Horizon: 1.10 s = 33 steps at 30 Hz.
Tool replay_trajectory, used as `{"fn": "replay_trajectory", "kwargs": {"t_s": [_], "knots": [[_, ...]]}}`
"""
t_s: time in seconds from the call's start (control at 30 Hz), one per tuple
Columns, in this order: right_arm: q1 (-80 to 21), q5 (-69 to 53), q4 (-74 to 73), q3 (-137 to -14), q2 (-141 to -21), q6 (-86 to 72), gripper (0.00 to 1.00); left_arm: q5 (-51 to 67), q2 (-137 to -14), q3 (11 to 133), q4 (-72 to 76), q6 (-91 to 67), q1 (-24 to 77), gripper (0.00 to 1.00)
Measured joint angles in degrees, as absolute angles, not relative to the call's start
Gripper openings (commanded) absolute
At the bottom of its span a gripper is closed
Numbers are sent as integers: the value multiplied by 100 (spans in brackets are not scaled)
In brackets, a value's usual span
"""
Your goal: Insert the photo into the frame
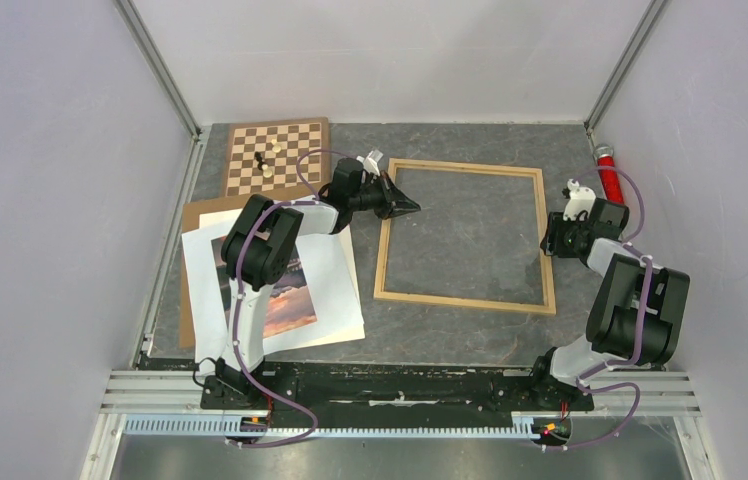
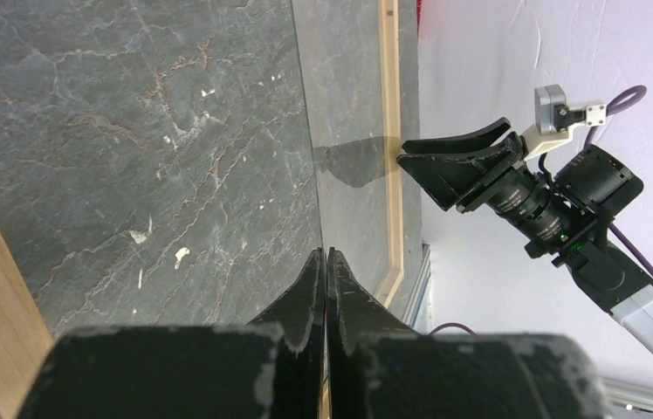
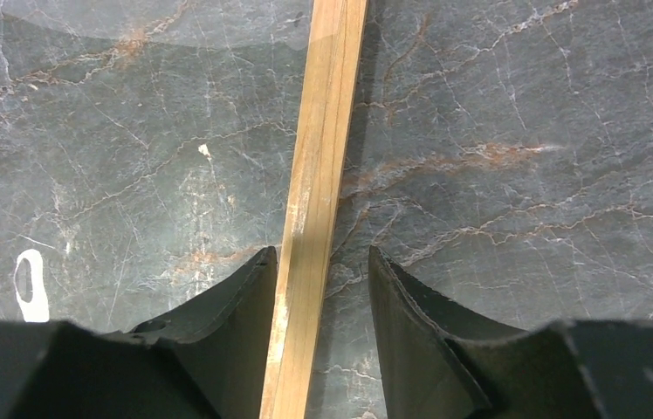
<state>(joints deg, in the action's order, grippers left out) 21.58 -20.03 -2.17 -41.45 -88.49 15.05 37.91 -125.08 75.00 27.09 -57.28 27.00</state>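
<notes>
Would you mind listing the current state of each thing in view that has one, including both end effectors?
frame: lying flat on the table, no photo in it.
photo: flat on the white sheets, outside the frame, partly hidden by the left arm.
left end effector: shut, by the frame's left rail.
right end effector: open, straddling the frame's right rail.
chessboard: flat, a few pieces standing on it.

Pale matt wood frame [image 1: 465,301], smooth veined dk-grey stone table [image 1: 450,337].
</notes>
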Motion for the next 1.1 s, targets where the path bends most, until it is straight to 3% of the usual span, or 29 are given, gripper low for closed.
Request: {"fn": "replay_trajectory", "kwargs": {"t_s": [1.1], "knots": [[2023,-1953,-174,-4370,-9094,1505,44,3756,-12508,7496,3015,-5277,2700,2]]}}
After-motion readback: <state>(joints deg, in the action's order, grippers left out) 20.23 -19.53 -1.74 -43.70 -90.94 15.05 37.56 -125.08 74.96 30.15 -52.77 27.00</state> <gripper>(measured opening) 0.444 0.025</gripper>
